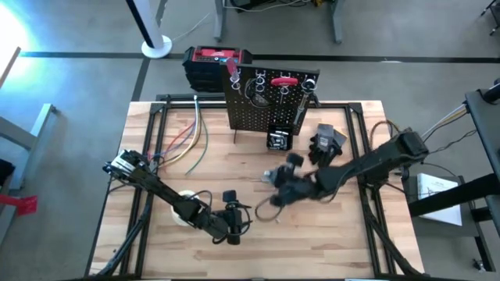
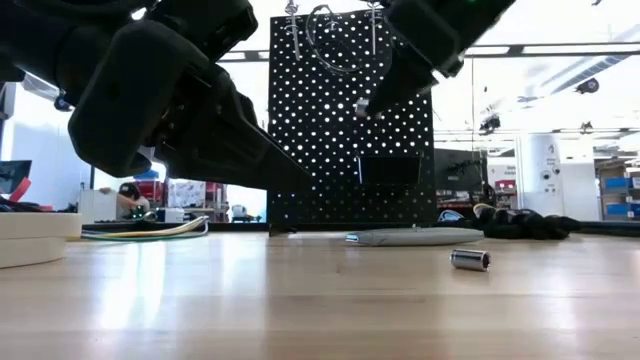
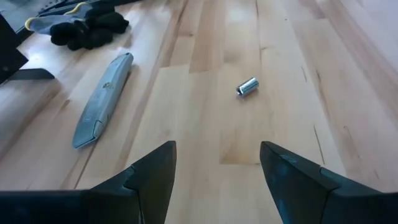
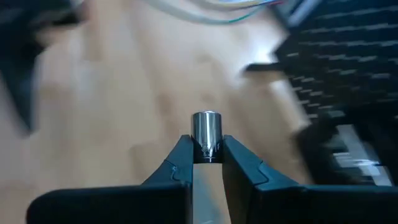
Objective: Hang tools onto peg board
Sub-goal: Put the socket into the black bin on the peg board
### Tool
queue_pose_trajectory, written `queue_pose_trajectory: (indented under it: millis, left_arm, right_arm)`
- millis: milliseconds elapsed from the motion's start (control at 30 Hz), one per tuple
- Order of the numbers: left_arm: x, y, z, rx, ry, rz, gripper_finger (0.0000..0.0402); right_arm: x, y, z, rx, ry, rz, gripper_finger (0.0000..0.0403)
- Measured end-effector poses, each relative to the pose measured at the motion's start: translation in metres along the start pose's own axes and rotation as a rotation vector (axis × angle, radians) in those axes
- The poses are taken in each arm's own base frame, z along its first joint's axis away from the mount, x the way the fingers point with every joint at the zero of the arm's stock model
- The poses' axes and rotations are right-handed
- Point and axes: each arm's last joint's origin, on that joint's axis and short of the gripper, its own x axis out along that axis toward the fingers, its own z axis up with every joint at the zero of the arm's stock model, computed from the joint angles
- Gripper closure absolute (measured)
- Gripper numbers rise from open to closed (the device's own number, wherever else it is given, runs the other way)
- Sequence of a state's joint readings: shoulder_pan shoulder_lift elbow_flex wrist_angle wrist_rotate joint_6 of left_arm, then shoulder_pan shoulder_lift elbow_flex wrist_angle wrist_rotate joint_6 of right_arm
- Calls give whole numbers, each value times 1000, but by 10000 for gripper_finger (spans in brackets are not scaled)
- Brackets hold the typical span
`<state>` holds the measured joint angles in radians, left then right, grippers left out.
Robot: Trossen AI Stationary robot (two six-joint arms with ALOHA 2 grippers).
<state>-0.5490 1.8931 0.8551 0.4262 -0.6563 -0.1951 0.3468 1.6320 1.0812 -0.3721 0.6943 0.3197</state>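
The black peg board [image 1: 269,97] stands upright at the table's far side, with ring hooks and a red-handled tool [image 1: 283,80] along its top and a small black bin [image 1: 279,140] at its foot. My right gripper [image 4: 206,155] is shut on a short silvery bit [image 4: 206,132] and held above mid-table [image 1: 269,178], in front of the board [image 2: 350,130]. My left gripper [image 3: 217,165] is open and empty near the front edge [image 1: 241,220]. A grey utility knife [image 3: 99,99] and a second silvery bit [image 3: 247,86] lie flat on the table ahead of it. My right gripper pinches the silvery bit by one end [image 4: 206,149] between its two fingertips. The rest of the bit sticks out beyond the tips. The fingers slant downward in the low view [image 2: 385,85]. The bit [image 2: 362,108] is lifted well clear of the table.
Black gloves [image 1: 328,144] lie at the right of the board. A whitish tape roll [image 1: 186,212] sits under the left arm near the front. Coloured cables [image 1: 187,140] run over the left part of the table. A red-and-black box [image 1: 211,66] stands behind the board.
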Motion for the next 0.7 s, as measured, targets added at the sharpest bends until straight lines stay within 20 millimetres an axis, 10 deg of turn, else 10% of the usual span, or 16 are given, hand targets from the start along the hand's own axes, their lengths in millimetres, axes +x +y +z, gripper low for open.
queue_pose_trajectory:
  millis: [700]
  left_arm:
    - [0,3,-10,-30,86,21,178]
  right_arm:
    - [35,-115,16,298,60,-327,305]
